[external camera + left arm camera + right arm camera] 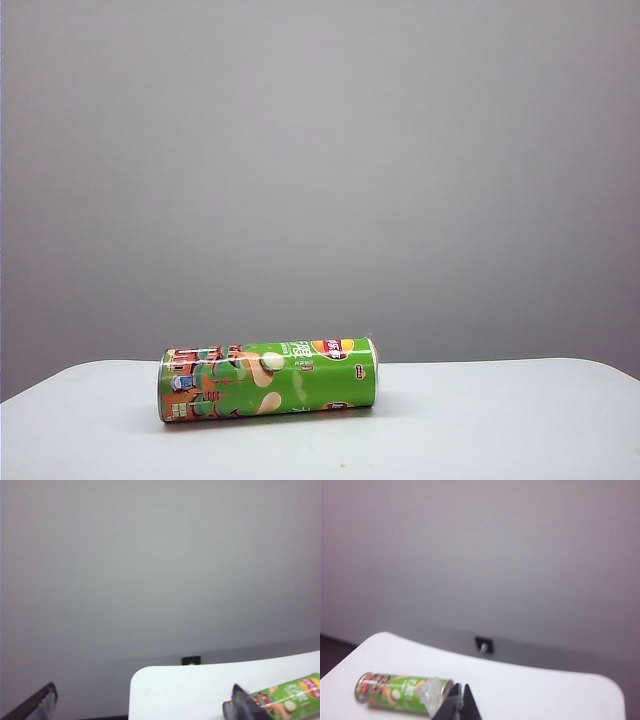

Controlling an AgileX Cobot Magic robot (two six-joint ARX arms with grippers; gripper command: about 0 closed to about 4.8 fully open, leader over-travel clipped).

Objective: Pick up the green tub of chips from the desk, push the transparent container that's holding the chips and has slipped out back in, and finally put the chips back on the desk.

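The green cylindrical chip can (268, 379), printed with a red-and-yellow logo, white characters and red-orange artwork, is seen lying on its side on the wide, smooth white desk (500, 420). In the exterior view it rests left of centre, its long axis running left to right. The artwork end is turned to the left; the end bearing the logo is turned to the right. No arm is seen in the exterior view.

In the right wrist view the can (395, 692) is seen from its long side. A thin, clear plastic piece (431, 694) shows by the right gripper's fingertips, in front of the can; no chips can be made out through it.

The right gripper (460, 705) is seen only as two dark fingertips pressed together, so its jaws are closed and nothing is held. It hangs near the can's right end, apart from it.

The left gripper (140, 702) is seen as two dark fingertips (240, 705) set wide apart, so its jaws are open and empty. It sits at the left side of the desk (190, 685), with the can (287, 702) showing just beyond one fingertip; it does not touch the can.

A plain grey wall (320, 160) is seen behind the desk, with a small dark fitting (484, 644) low on it.
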